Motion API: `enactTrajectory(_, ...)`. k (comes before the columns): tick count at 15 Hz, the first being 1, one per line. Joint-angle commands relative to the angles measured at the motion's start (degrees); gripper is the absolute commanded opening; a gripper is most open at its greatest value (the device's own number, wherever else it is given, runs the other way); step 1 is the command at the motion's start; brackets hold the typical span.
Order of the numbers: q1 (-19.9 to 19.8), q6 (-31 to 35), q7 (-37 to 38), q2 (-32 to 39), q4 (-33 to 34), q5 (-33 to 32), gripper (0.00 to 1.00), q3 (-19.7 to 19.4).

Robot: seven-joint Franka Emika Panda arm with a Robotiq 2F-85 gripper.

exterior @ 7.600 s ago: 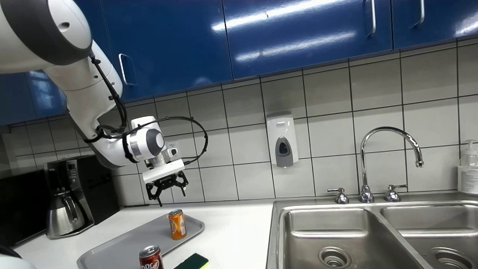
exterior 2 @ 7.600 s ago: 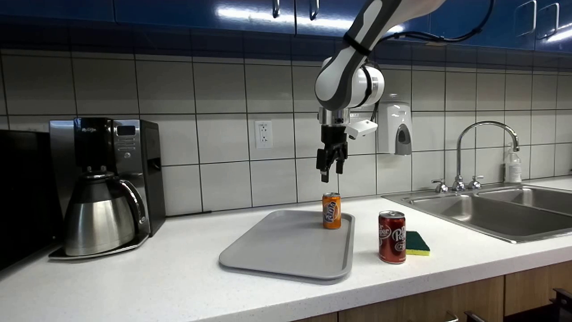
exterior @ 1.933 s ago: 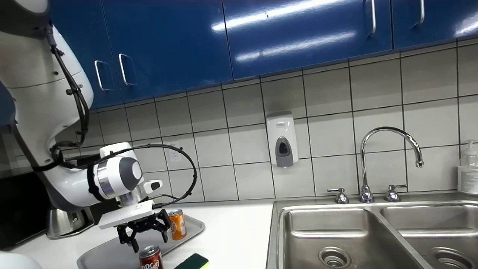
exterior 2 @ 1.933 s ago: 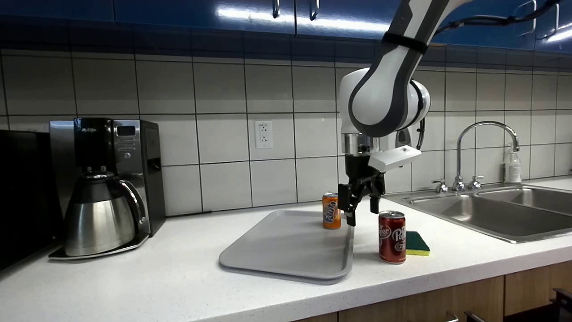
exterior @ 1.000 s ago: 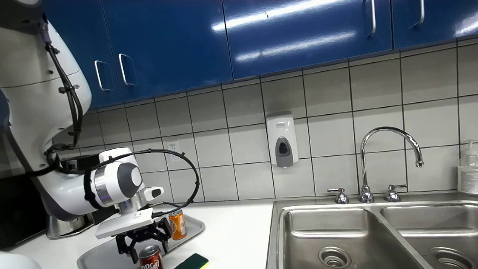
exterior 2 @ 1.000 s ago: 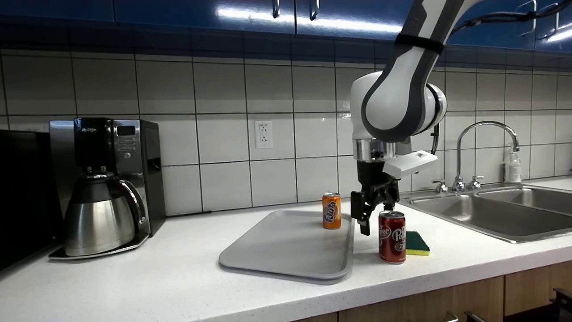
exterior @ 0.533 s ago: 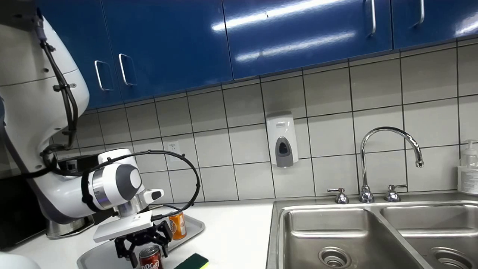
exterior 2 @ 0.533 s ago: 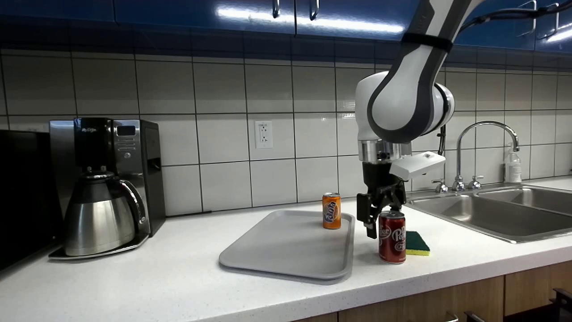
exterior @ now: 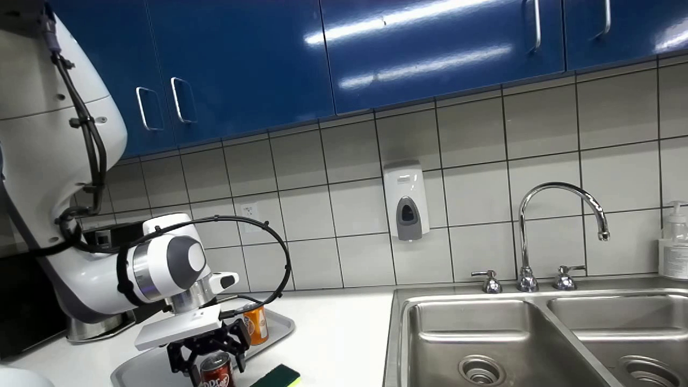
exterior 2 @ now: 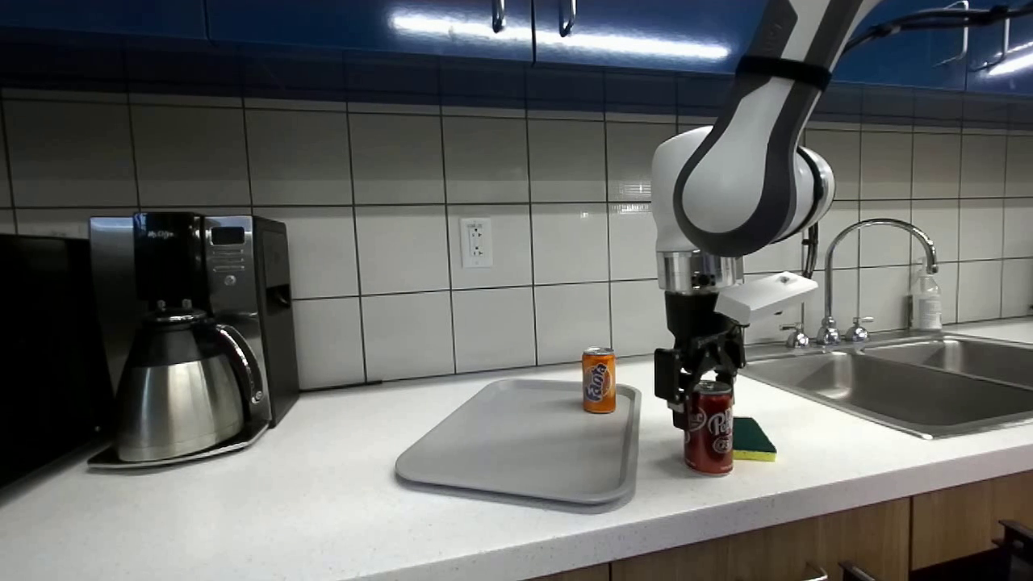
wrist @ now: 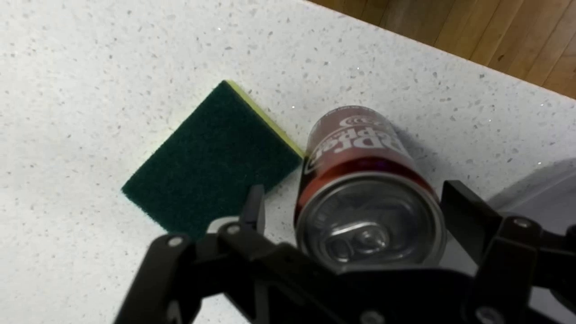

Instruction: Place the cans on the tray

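- Coffee maker (exterior 2: 278, 347), far left in an exterior view; steel-and-black carafe (exterior 2: 181, 411) seated in it, handle to the right.
- Wall outlet (exterior 2: 476, 242), white, on the tiles (exterior 2: 403, 250) above the tabletop (exterior 2: 323, 500).
- Grey serving tray (exterior 2: 516, 452), flat on the tabletop, mid-scene.
- Fanta can (exterior 2: 599, 383), orange, upright on the tray, near its far right corner.
- Hand (wrist: 357, 200), pointing down, fingers spread around the top of the Dr Pepper can (exterior 2: 710, 432). Wrist view: one finger stands apart from it, the other so close that contact cannot be told.
- Dr Pepper can: dark red, silver top, upright on the tabletop, just right of the tray.
- Scouring sponge (exterior 2: 752, 440), green over yellow, lying just beside that can, partly behind it.
- Steel double sink (exterior 2: 871, 383), chrome faucet (exterior 2: 830, 282) at its back edge, a lever tap (exterior 2: 797, 335) on each side; white-labelled pump bottle (exterior 2: 928, 307) beyond.
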Motion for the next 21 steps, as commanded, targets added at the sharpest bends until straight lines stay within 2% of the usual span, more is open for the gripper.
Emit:
enactTrajectory(1,-1.0,0.9,0.2,-2.9,-2.4,-0.2,1.00,0.4)
enactTrajectory(2,-1.0,0.9,0.1,-3.0,-2.4,-0.1,1.00,0.4)
enactTrajectory(3,-1.0,0.9,0.0,-3.0,-2.5,0.1,0.75,0.4)
enactTrajectory(4,-1.0,0.9,-0.1,-3.1,-2.6,0.2,0.74,0.5)
enactTrajectory(5,-1.0,0.9,-0.1,-3.1,-2.6,0.3,0.68,0.5)
enactTrajectory(8,-1.0,1.0,-0.1,-3.2,-2.7,0.3,0.42,0.5)
enactTrajectory(9,-1.0,0.9,-0.1,-3.3,-2.7,0.3,0.39,0.5)
enactTrajectory(21,-0.6,3.3,-0.9,-5.3,-1.7,2.3,0.39,0.9)
